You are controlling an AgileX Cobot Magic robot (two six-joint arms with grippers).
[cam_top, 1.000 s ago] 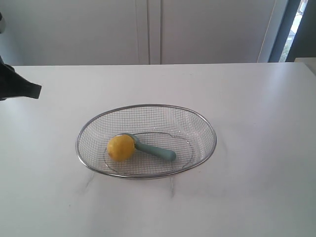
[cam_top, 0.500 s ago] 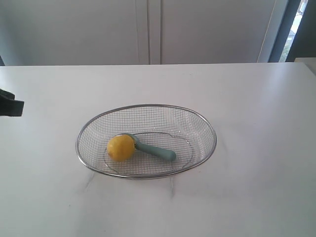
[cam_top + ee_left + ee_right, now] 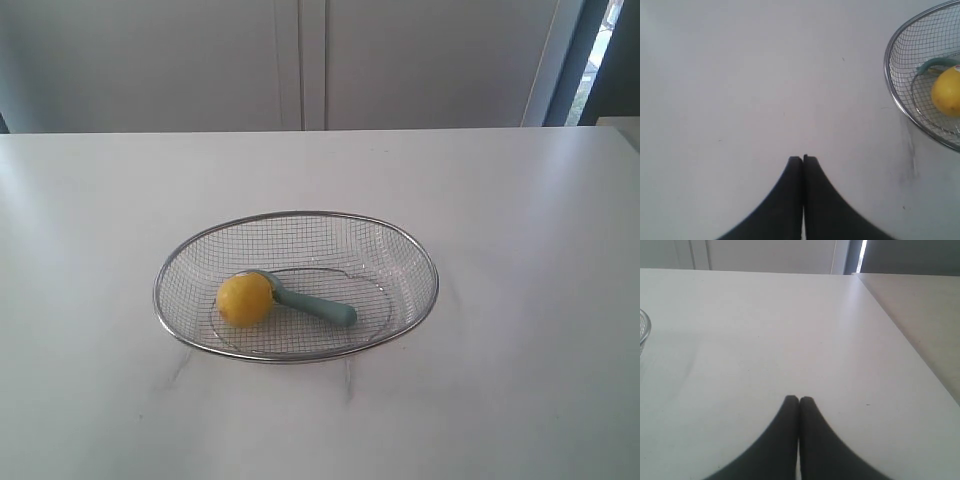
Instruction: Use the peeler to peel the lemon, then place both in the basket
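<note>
Silver wire mesh, oval and thick-rimmed: the basket (image 3: pixel 300 213), caught in the exterior view near the middle of a white table (image 3: pixel 520 200). Held the lemon (image 3: pixel 245 298) toward its left end and the peeler (image 3: pixel 320 306) right beside it, teal head tucked against the fruit, handle angled off to the right along the mesh floor. Showed no gripper here. Looked as good as finished, with both things inside.

Judged the lemon firm, light, ready to roll, its skin apt to slip; best pinched across the middle. Judged the peeler stiff, slim and light; best taken by the free end of the handle, clear of the blade. Reckoned the rim and sloping mesh wall the only bar to a sideways reach; from above, nothing in the way. Beyond the table, pale cabinet doors (image 3: pixel 300 60) and, at the far right, a dark frame with a bright gap.

In the left wrist view, found the left gripper (image 3: pixel 803 158) pressed fully together, holding nothing, over bare tabletop well apart from the basket.

In the right wrist view, found the right gripper (image 3: pixel 799 399) likewise closed tight and empty, above bare table, with a sliver of rim at the frame's edge.
</note>
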